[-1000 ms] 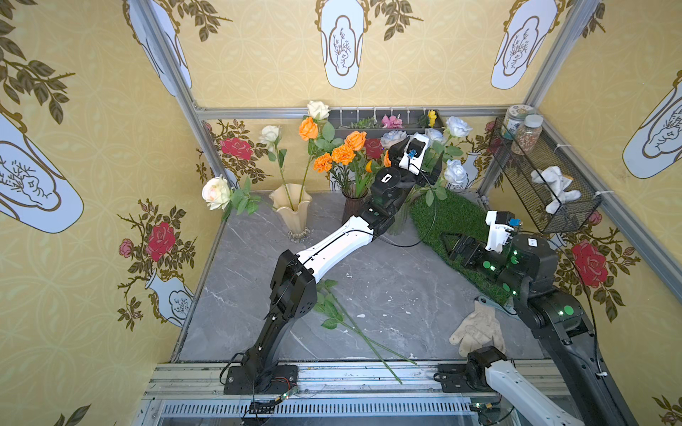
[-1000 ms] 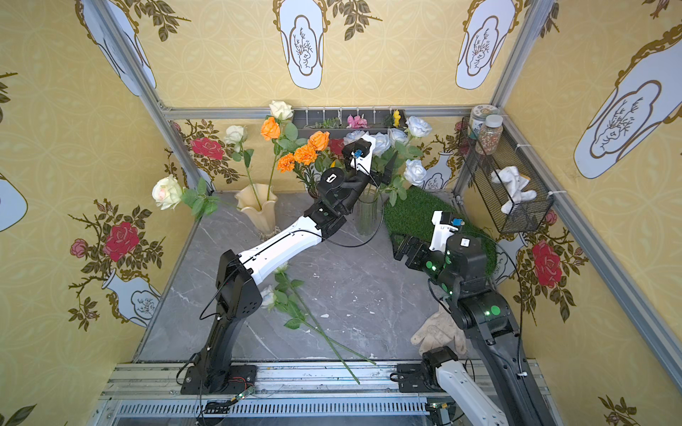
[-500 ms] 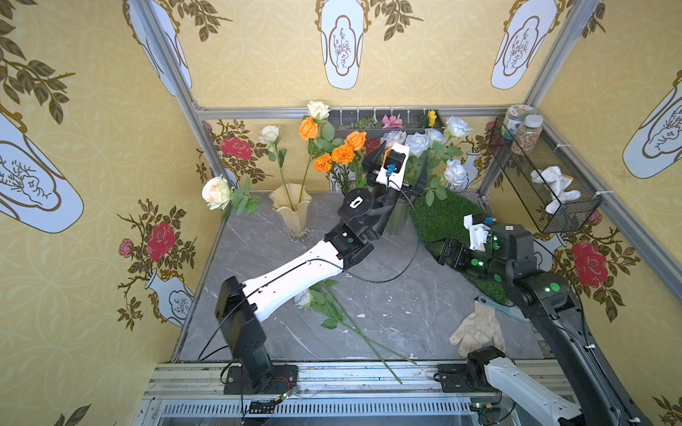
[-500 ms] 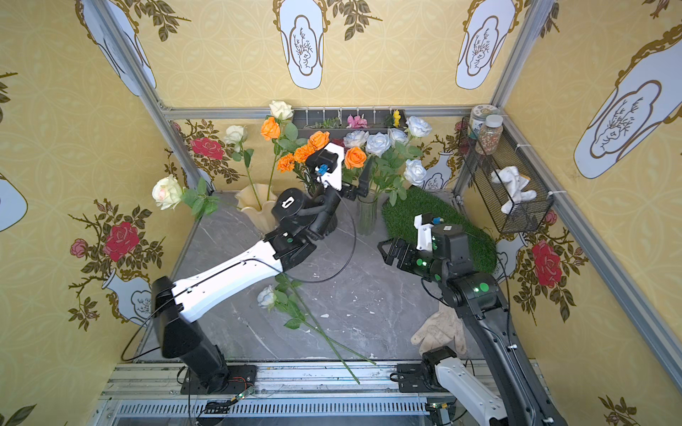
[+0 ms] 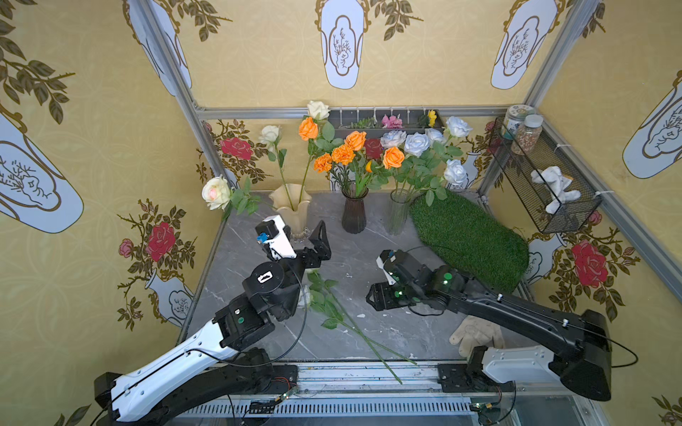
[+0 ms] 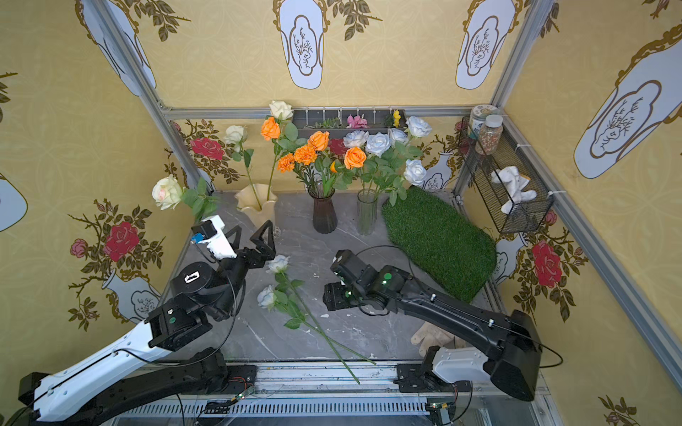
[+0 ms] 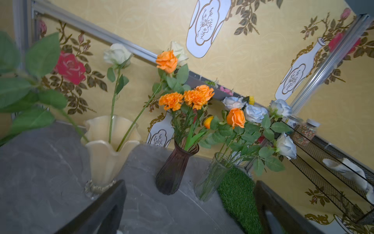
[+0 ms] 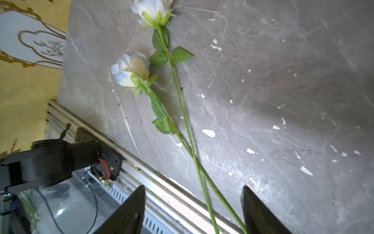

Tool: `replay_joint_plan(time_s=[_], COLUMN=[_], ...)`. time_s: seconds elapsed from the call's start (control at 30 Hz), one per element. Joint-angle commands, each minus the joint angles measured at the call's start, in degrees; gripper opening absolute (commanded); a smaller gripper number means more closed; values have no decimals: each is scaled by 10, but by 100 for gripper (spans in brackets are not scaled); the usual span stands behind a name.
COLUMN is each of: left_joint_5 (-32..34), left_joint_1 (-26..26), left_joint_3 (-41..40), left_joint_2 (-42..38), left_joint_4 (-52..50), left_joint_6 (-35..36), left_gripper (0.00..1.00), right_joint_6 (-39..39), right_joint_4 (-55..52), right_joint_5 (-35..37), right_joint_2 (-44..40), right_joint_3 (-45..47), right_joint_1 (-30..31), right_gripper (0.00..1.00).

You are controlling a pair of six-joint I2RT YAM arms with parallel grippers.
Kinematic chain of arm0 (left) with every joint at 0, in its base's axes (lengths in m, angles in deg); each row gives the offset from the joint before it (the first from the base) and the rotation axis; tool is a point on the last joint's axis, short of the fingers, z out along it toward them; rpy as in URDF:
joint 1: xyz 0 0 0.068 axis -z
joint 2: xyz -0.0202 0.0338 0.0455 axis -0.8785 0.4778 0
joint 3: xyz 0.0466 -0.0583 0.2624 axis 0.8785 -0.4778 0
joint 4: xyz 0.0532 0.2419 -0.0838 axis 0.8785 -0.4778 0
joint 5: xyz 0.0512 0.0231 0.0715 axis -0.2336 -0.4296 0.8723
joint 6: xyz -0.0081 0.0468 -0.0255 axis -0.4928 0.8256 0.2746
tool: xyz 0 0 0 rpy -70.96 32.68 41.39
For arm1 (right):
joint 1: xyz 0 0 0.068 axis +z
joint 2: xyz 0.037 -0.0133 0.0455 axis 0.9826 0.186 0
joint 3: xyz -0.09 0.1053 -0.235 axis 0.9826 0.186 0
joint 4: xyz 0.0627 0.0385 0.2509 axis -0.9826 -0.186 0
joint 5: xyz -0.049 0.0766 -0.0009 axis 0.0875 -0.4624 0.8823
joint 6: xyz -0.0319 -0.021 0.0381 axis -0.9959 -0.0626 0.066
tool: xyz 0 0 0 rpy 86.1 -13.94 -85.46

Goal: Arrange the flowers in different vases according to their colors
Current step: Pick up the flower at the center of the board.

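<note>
No brand or lettering could be read anywhere. The label on the small lidded jar (image 6: 479,121) in the black wire basket (image 6: 516,221) at the far right was too small to make out.

The left gripper (image 6: 251,239) stood over the far left of the grey marble table (image 6: 369,332), jaws spread wide and holding nothing, just on the near side of the cream-yellow ruffled-rim vase (image 6: 256,206). The right gripper (image 8: 194,212) hung above the near middle of the table with its jaws partly apart and empty. In the right wrist view two green stems showed in the gap between its black fingers (image 8: 129,212), not pinched.

Those stems belonged to two pale blue-white roses (image 6: 276,263) lying flat on the table between the arms, heads toward the far left, stems crossing as they ran to the near edge.

Along the far side stood the three vases — left to right:
- The cream-yellow vase held cream-white roses (image 6: 236,133) and one orange rose (image 6: 271,128).
- The dark purple ribbed vase (image 6: 324,217) held orange marigolds (image 6: 304,154).
- The clear ribbed glass cylinder (image 6: 367,214) held pale blue roses (image 6: 378,143) plus another orange rose (image 6: 354,158).
</note>
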Motion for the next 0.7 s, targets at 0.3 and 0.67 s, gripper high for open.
replay_joint_plan(time_s=[0.3,0.67], left_joint_5=[-38,-13], left_joint_1=[0,0], left_joint_3=[-228,-253], left_joint_2=[-157,-180], left_joint_4=[-129,-113], left_joint_6=[-389,-391], left_gripper=[95,100], right_joint_6=[-6,-10], right_joint_4=[107,139], right_joint_5=[32,10], right_joint_2=[170,261], right_joint_3=[-19,-20], right_joint_1=[62,60], right_gripper=[50,32])
